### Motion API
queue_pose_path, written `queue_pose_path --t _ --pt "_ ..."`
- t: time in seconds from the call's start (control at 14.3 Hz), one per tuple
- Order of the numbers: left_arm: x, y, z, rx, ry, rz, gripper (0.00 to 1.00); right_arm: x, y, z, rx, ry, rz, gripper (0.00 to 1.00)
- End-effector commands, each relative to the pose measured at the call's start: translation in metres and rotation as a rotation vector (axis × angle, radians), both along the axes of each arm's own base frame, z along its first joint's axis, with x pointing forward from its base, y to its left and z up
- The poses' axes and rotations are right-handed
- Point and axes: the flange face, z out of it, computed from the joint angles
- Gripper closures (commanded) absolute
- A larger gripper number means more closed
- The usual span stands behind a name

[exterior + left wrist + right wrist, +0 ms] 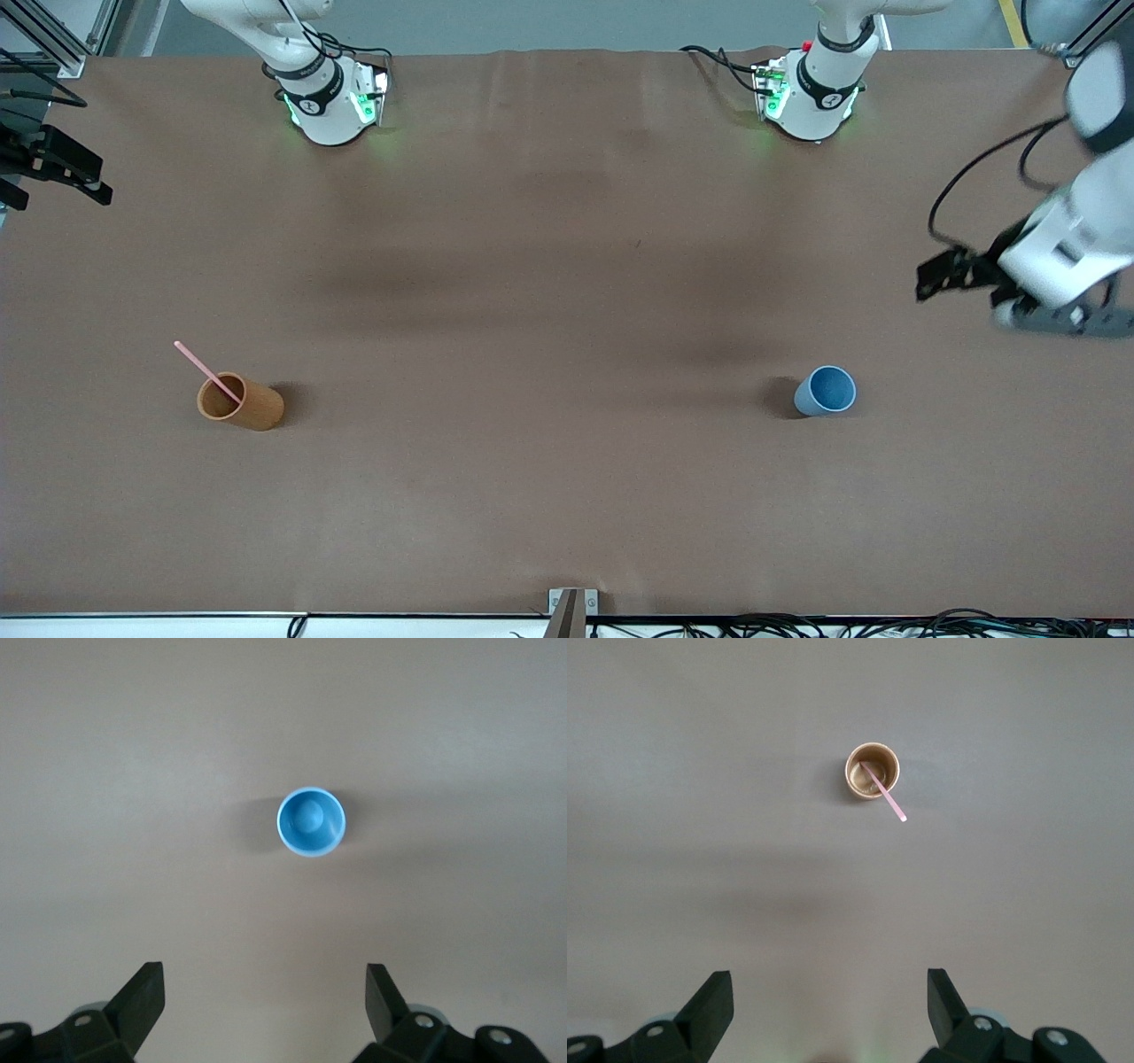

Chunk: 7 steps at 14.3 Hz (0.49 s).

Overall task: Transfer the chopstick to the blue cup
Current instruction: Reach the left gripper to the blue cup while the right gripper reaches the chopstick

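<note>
On the brown worktop (pixel 567 496), nearest the front camera, two cups stand at about the same depth, well apart.

Item 1: orange-brown cup (pixel 241 401), cylindrical, upright, toward the right arm's end of the worktop. Mouth open upward; also seen from above in the right wrist view (pixel 873 771).

Item 2: chopstick (pixel 205 371), thin, straight, pale pink. Lower end sits inside the orange-brown cup; the stick leans on the cup's rim, tilted, not upright. Long axis runs slantwise: the free upper end points up and out of the cup, away from the front camera and toward the right arm's end of the worktop. Roughly half its length shows above the rim. In the right wrist view (pixel 883 793) it crosses the cup's mouth and juts past the rim.

Item 3: blue cup (pixel 826 391), small, tapered, upright, toward the left arm's end of the worktop. Darker blue inside, pale rim; nothing in it (pixel 311 821).

Item 4: left tool (pixel 266 1001), in the air over bare worktop at the left arm's end, fingers spread wide, holding nothing; blue cup in its wrist view.

Item 5: right tool (pixel 830 1005), in the air at the right arm's end, fingers spread wide, holding nothing; orange-brown cup in its wrist view.
</note>
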Motion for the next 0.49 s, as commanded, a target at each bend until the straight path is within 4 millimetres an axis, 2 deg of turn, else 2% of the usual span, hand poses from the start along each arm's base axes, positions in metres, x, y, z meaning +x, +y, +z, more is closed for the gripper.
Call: queue_pose_path --t 0.0,0.14,0.28,0.42 --pt "0.023 0.012 -0.067 -0.03 0.037 0.02 0.0 0.006 -0.003 -0.019 0.006 0.004 -0.01 0.03" --pt "0.035 0.01 -0.117 -0.039 0.052 0.03 0.0 0.012 -0.01 -0.047 0.023 0.0 -0.026 0.03" --pt "0.042 0.009 -0.158 -0.038 0.063 0.054 0.0 0.016 -0.033 -0.095 0.096 0.006 -0.061 0.03" --pt "0.046 0.009 -0.19 -0.036 0.079 0.088 0.0 0.018 -0.039 -0.134 0.121 0.0 -0.034 0.03"
